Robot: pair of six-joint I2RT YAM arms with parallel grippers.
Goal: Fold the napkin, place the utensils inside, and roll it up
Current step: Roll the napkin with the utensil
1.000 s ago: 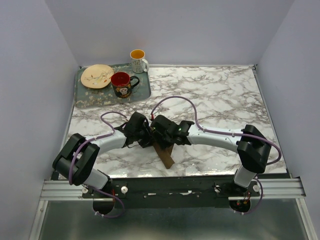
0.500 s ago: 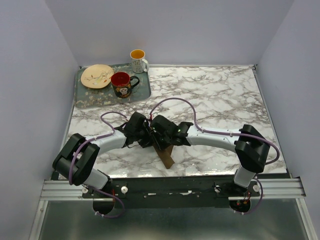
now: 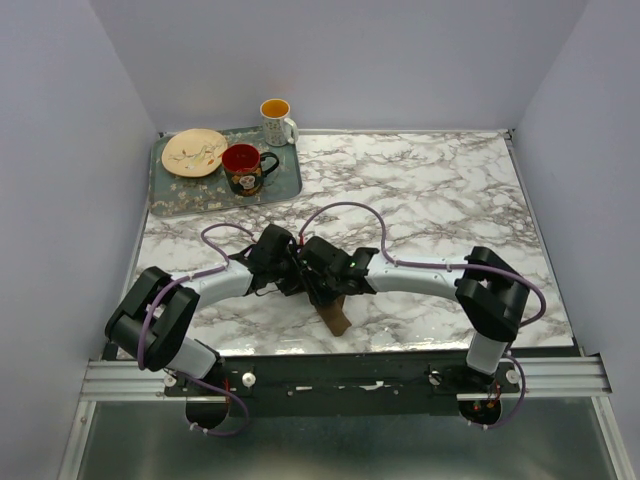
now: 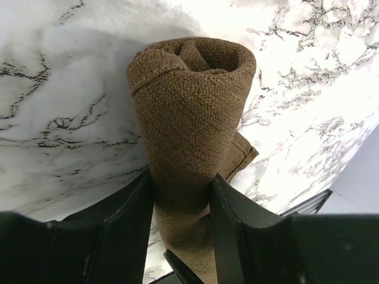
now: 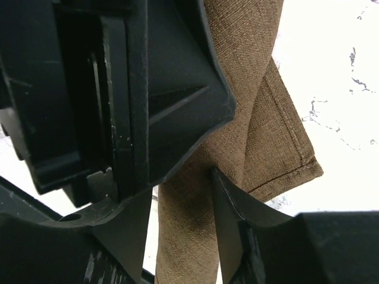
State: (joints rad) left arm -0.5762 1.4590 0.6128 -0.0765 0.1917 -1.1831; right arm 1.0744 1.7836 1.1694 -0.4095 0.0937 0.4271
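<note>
We see the rolled napkin point(image 3: 336, 318) on the counter point(image 3: 450, 200), at the lower centre of the top view. The left jaws clamp it, and the right jaws are still part open around it.

The napkin point(image 4: 189, 130), a dark brown woven cloth, is rolled into a tight tube with one end open. It is positioned near the marble tabletop's point(image 4: 59, 89) near edge, and a hemmed corner is left protruding beside the roll.
</note>
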